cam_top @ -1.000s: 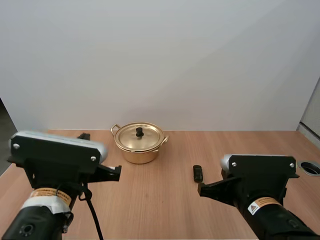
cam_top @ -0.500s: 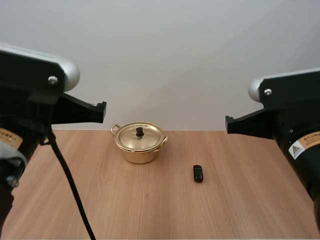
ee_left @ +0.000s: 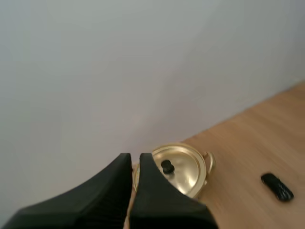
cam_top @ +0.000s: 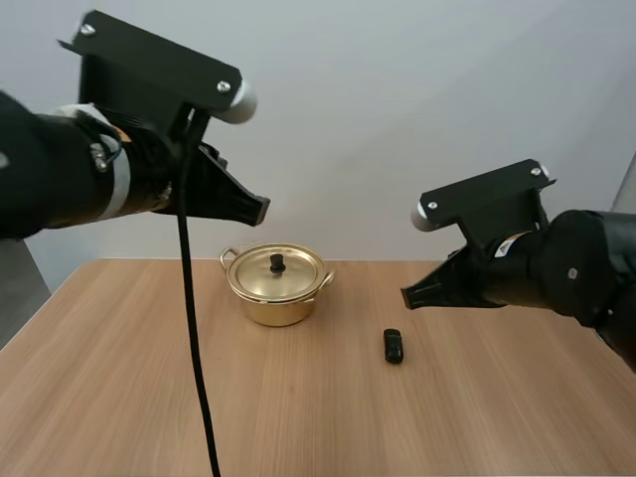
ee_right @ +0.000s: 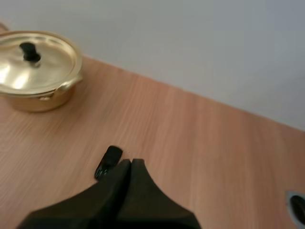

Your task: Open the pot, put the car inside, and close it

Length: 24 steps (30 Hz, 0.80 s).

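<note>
At centre frame on the counter (cam_top: 318,417), the brass pot (cam_top: 273,308) stands lidded; the lid (cam_top: 260,270), judged light, rigid and slippery, is best taken by its black knob (cam_top: 277,262). Lower right lies the small, hard car (cam_top: 395,345). Both the left end effector (ee_left: 135,157) and right end effector (ee_right: 129,162) hover above, the left slightly open and the right fully closed, holding nothing.
</note>
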### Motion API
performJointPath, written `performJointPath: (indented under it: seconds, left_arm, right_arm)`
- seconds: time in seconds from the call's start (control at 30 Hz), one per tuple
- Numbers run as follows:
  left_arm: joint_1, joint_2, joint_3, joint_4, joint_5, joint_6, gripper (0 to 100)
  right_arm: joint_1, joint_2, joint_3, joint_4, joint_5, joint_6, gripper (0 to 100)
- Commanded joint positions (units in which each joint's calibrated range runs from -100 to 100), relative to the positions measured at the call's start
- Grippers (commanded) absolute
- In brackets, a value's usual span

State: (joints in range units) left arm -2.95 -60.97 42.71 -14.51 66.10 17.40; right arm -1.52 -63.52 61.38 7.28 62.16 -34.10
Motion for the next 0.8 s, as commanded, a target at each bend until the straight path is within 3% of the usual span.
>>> performJointPath:
  seconds: [0.0,0.1,0.17,0.27,0.77]
  left_arm:
    - [0.01,31.8,-1.5,0.0,3.5,1.0,51]
    - [0.01,37.4,-4.3,0.0,3.7,0.2,83]
    - [0.01,40.8,-6.3,0.0,4.0,-0.1,90]
    - [0.01,45.4,-9.0,0.0,4.0,-0.1,90]
    - [0.01,66.8,-26.0,-2.6,19.2,-0.1,88]
  right_arm:
    - [0.0,4.1,0.0,14.0,-0.7,-8.1,8]
    - [0.0,4.1,0.0,14.3,-2.5,-8.9,31]
    - [0.0,4.1,0.0,14.5,-3.4,-9.1,43]
    - [0.0,4.1,0.0,15.0,-4.0,-9.1,47]
    - [0.0,4.1,0.0,15.1,-4.2,-9.1,47]
